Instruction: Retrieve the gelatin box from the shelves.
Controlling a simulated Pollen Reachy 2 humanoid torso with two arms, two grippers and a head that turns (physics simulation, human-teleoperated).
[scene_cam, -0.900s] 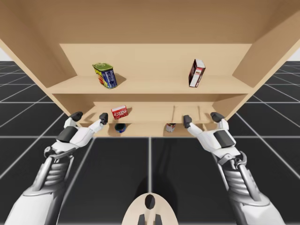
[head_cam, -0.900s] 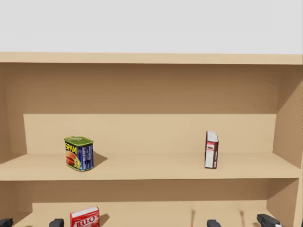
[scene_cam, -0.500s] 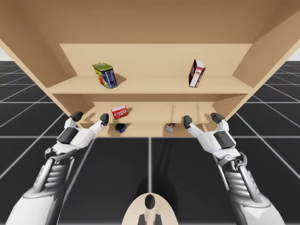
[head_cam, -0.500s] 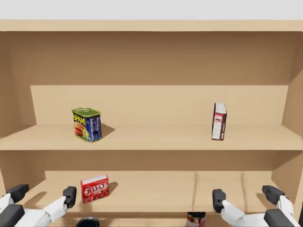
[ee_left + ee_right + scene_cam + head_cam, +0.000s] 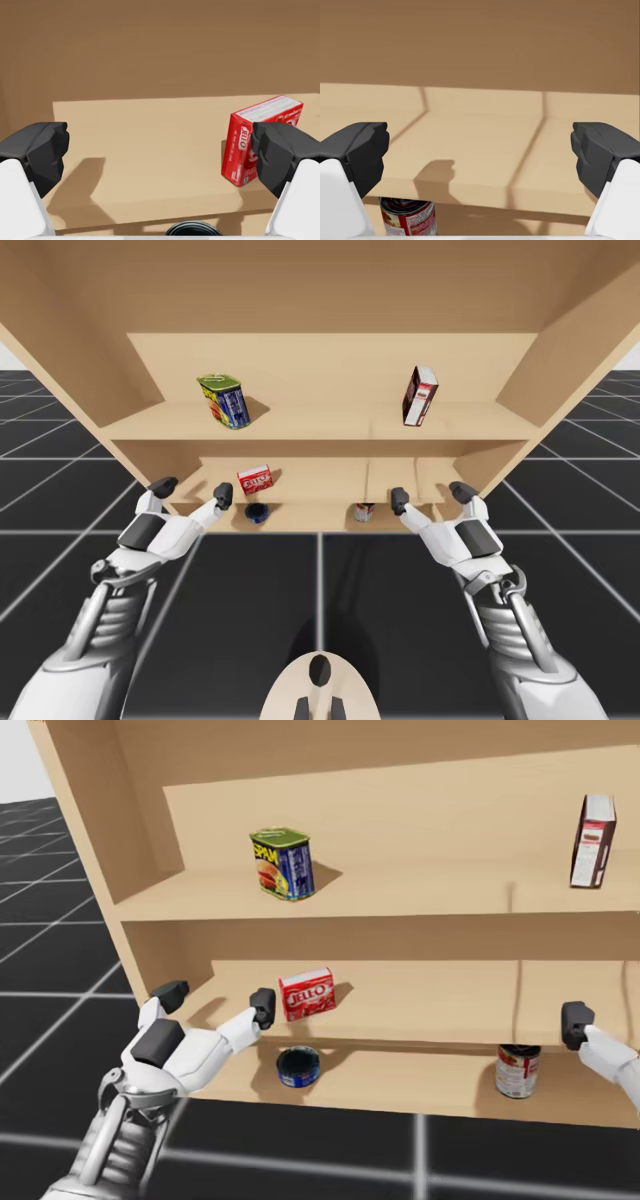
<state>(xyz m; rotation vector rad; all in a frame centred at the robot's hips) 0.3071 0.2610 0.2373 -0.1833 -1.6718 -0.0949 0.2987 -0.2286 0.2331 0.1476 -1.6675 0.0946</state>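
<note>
Over the last 0.9 s the head has been turned downward and to the left, so the middle shelf (image 5: 430, 995) is brought to the centre of the head view. In the high view the arms are seen barely shifted. The left gripper (image 5: 217, 999) is held wide open and empty at the shelf's front edge. The red gelatin box (image 5: 307, 994) is seen standing on that shelf, just beside the inner finger rather than between the 2 fingers. A small sideways correction is therefore judged necessary before closing. The right gripper (image 5: 430, 494) is held equally open and empty, well apart from the box.
</note>
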